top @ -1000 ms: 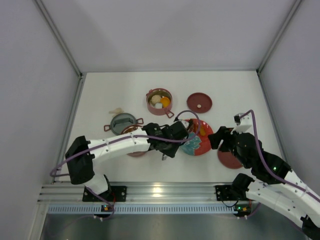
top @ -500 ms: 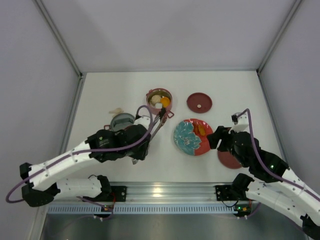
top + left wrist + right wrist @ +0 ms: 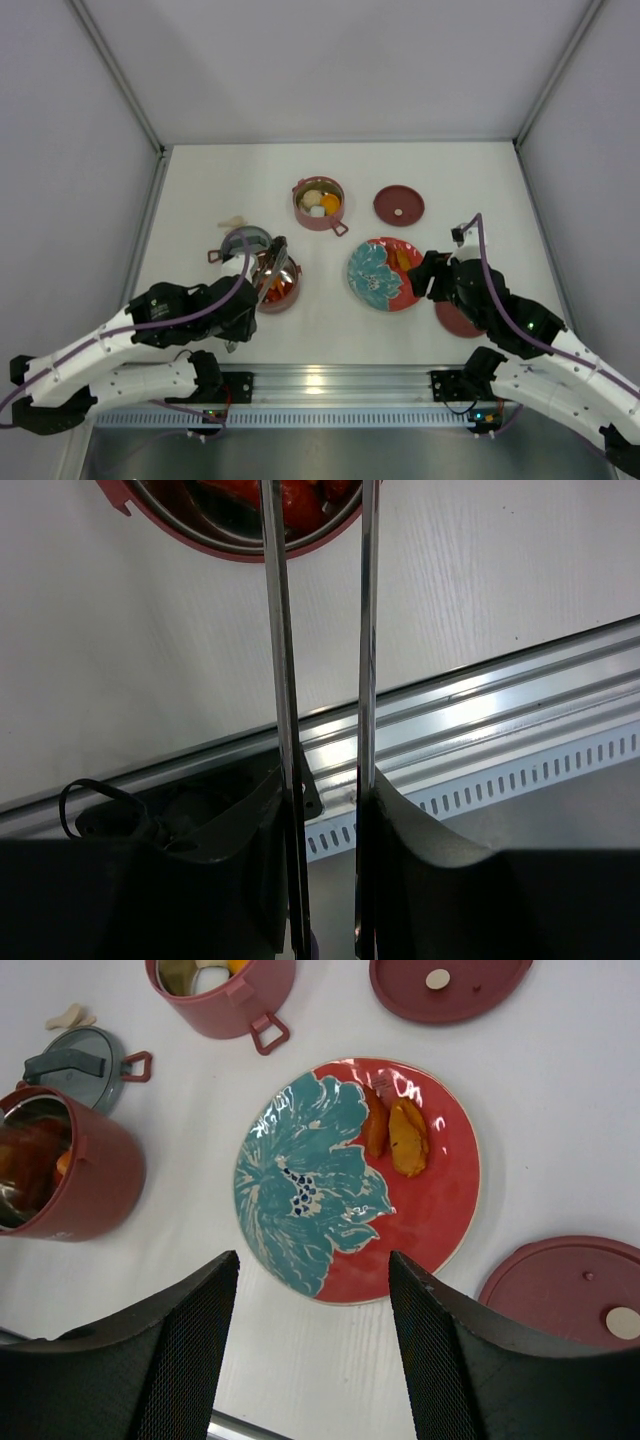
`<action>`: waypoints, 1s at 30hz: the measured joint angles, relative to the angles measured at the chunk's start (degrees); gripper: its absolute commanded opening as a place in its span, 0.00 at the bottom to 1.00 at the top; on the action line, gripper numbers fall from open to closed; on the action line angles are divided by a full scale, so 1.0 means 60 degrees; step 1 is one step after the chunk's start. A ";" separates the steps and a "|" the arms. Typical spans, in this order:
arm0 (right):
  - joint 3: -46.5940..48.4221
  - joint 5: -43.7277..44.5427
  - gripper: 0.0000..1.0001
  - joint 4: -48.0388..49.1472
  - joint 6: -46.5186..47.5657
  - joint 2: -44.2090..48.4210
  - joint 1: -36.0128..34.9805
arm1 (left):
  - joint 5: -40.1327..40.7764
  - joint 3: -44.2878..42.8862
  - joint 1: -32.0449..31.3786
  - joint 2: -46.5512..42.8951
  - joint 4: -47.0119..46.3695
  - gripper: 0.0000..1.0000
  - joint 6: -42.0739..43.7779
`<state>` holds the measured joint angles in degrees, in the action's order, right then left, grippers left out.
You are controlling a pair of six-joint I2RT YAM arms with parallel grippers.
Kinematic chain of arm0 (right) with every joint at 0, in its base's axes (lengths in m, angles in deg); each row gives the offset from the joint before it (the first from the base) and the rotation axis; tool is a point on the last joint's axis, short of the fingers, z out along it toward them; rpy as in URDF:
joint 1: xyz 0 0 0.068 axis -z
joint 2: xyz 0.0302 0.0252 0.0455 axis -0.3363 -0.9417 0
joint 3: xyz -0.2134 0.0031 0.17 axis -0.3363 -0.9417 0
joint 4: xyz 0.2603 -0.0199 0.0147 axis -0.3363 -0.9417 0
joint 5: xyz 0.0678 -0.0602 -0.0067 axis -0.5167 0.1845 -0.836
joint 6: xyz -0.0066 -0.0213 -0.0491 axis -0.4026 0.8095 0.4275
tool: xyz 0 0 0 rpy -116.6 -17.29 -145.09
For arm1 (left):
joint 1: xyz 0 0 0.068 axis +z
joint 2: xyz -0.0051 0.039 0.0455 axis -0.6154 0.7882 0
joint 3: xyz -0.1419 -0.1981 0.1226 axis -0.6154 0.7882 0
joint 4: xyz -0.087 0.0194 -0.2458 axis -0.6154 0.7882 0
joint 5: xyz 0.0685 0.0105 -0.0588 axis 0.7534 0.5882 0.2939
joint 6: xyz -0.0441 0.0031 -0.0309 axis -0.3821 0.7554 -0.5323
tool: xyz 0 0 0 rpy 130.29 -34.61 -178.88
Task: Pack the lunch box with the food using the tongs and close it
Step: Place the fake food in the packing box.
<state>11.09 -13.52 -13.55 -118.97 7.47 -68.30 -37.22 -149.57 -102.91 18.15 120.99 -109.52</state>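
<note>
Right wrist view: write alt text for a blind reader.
A red plate with a teal flower holds two orange food pieces, framed below by the right gripper's open fingers. Two pink pots stand left, two maroon lids right.

Flowered red plate point(image 3: 300, 1190), grey lid point(image 3: 72, 1066)

Top view: fixed above and behind my arm bases point(image 3: 205, 385), facing steeply down and forward, far enough off to hold the whole counter point(image 3: 200, 190). Left wrist view: mounted behind my left pincer point(image 3: 325, 780), sighting close along the tongs point(image 3: 282, 630) in its grip, down at the counter's near edge, with only the near pot point(image 3: 215, 550) rim and the rail point(image 3: 480, 705) in frame. Right wrist view: higher, looking down past my right pincer point(image 3: 312, 1280) onto the red plate point(image 3: 440, 1210), far pot point(image 3: 225, 1005) and two lids point(image 3: 450, 985), ground shared with the top view; the near pot is common to all three.
</note>
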 measured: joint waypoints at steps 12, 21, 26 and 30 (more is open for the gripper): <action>-0.0106 -0.0069 0.61 0.0138 -0.0004 0.0000 0.0000 | -0.0433 0.0947 0.0000 -0.0594 0.0098 0.39 -0.0357; -0.0171 -0.0120 0.61 0.0168 -0.0007 0.0051 0.0000 | -0.0466 0.0947 0.0000 -0.0590 0.0095 0.49 -0.0386; -0.0186 -0.0131 0.61 0.0182 -0.0004 0.0073 0.0000 | -0.0463 0.0823 0.0000 -0.0448 0.0102 0.46 -0.0382; -0.0302 -0.0142 0.61 0.0200 -0.0007 0.0124 0.0000 | -0.0455 0.0280 0.0000 -0.0062 0.0124 0.44 -0.0255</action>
<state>9.27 -14.38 -12.35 -119.02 8.21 -68.30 -39.95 -147.89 -102.91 17.77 121.74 -111.05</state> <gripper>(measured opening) 0.611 0.457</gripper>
